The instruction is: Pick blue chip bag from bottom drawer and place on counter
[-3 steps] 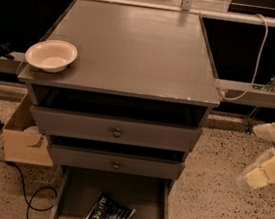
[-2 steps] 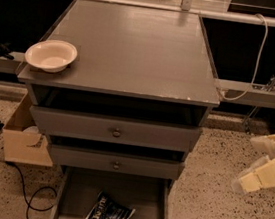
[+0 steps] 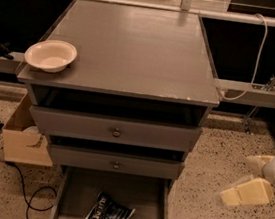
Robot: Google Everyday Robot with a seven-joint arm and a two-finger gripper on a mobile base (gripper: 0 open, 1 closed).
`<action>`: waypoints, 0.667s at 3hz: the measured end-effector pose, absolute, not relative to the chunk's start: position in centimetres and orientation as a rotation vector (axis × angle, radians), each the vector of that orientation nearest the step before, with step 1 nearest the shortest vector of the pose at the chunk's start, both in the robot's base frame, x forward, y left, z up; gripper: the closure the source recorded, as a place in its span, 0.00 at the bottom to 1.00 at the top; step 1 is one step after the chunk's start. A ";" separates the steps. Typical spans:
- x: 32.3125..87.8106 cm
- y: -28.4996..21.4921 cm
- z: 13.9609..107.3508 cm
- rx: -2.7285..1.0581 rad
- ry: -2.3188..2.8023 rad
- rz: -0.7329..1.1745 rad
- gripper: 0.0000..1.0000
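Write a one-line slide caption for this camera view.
Blue chip bag lies in open bottom drawer; gripper hangs low at right; bowl sits on counter.

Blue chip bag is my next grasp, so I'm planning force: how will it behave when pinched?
Probably floppy and light: the blue chip bag looks crinkled, lying flat in the bottom drawer. Its glossy skin may slip. The tool hangs far right of it.

Bowl [image 3: 51,55] on counter [image 3: 136,46] front-left corner, bag [image 3: 109,212] on drawer [image 3: 141,193] floor; gripper [image 3: 234,179] low right, fingers apart.
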State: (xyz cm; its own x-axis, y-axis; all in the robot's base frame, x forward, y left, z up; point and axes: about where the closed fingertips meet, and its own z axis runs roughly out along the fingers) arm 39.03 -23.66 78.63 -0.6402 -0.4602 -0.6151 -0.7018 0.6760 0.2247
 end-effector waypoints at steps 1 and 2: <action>38.0 -22.2 76.4 -0.972 2.437 0.537 0.00; 38.1 -21.3 75.1 -1.081 2.449 0.485 0.00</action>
State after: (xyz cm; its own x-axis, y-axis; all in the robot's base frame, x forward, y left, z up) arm 38.05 -21.35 75.08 -0.6108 -0.6109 -0.5037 -0.7569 0.6374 0.1447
